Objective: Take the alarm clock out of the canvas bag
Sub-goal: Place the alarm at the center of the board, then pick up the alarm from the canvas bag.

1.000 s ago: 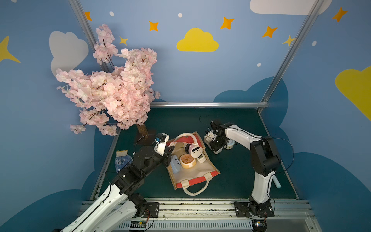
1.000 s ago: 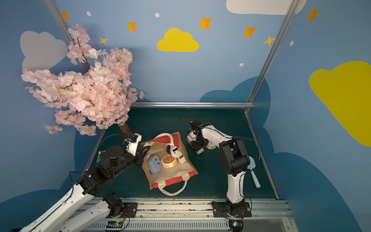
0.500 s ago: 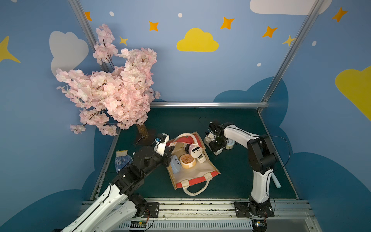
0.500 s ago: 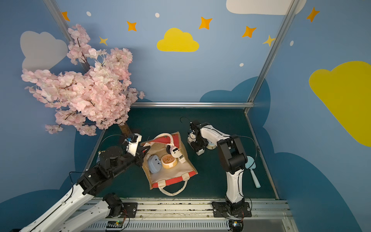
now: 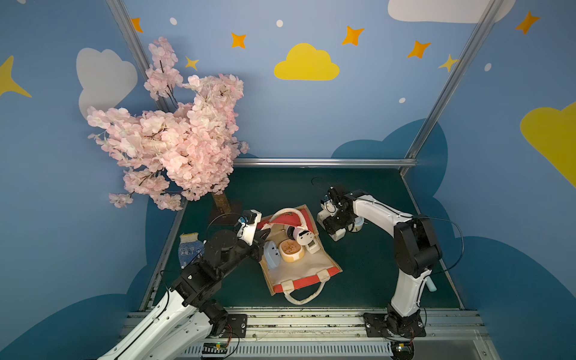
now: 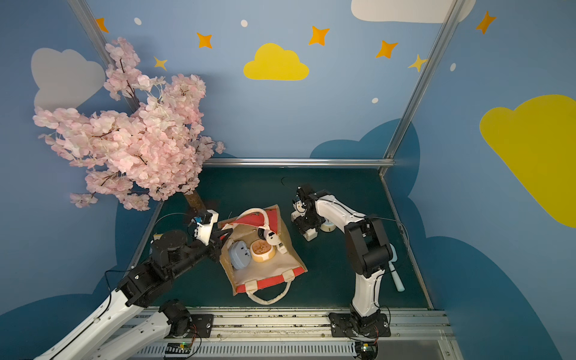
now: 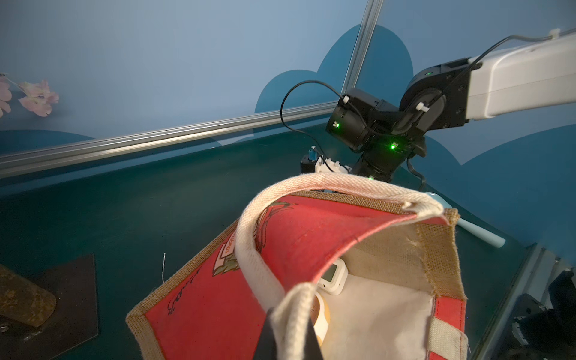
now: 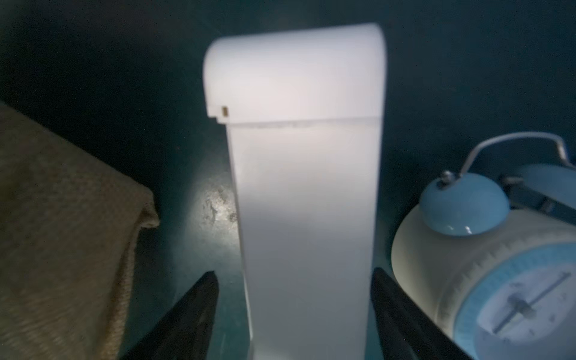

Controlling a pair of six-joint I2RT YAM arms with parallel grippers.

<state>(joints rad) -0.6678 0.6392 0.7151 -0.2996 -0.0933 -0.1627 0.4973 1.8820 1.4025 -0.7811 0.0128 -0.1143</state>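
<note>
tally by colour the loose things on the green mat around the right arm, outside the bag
white: 1, tall rectangular box
cream and blue: 1, twin-bell alarm clock
pale blue: 1, long-handled tool
total: 3

Both top views look down from high; close wrist views share canvas bag (image 7: 311, 243)

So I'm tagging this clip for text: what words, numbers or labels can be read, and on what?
Nothing reads in full.
canvas bag, red face: dark script and emblem lettering, cut off by folds, unreadable.
alarm clock dial: markings blurred.
small white device in the bag: screen too small.
</note>
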